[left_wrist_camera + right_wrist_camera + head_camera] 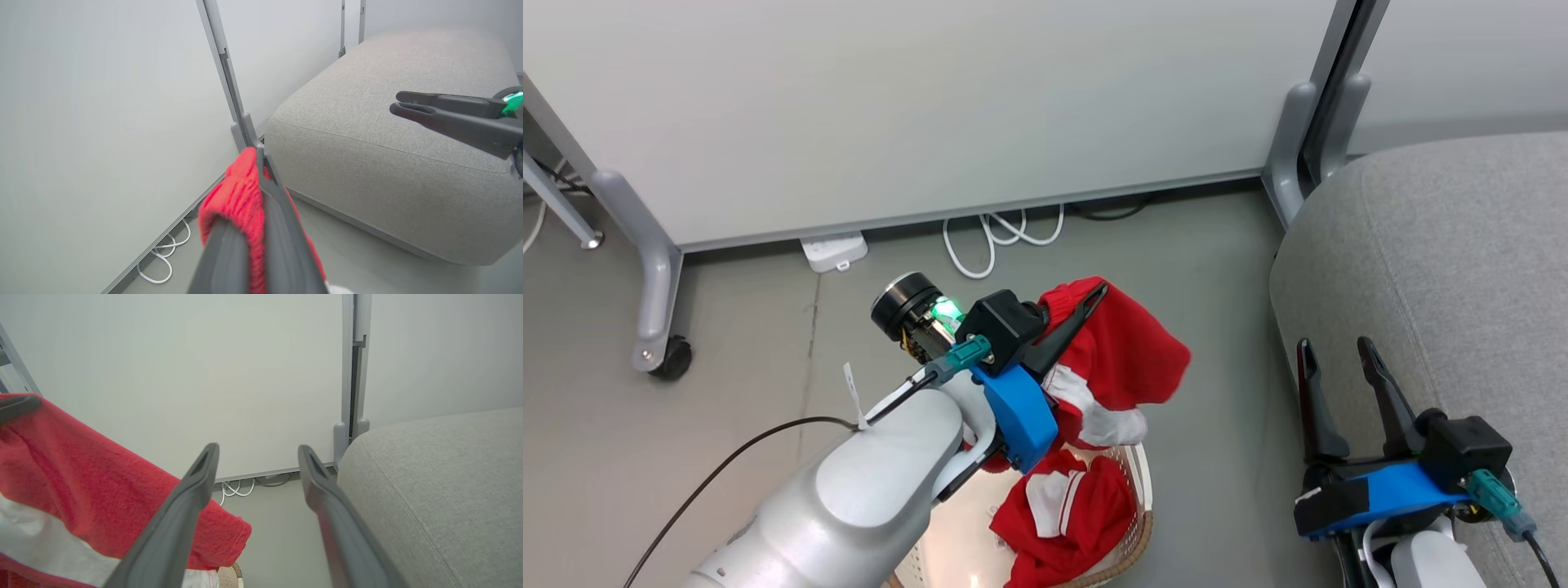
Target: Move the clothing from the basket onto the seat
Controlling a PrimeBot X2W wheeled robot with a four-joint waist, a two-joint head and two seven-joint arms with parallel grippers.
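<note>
My left gripper is shut on a red garment with white panels, which hangs lifted above the basket. In the left wrist view the red cloth is pinched between my fingers. More red-and-white clothing lies inside the cream basket with its brown woven rim. The grey seat stands to the right. My right gripper is open beside the seat's near edge, nothing between its fingers. The held garment shows at the left of the right wrist view.
A white partition panel on grey wheeled legs stands behind the basket. A power strip and looped white cables lie on the grey floor under it. A second panel post stands by the seat's far corner.
</note>
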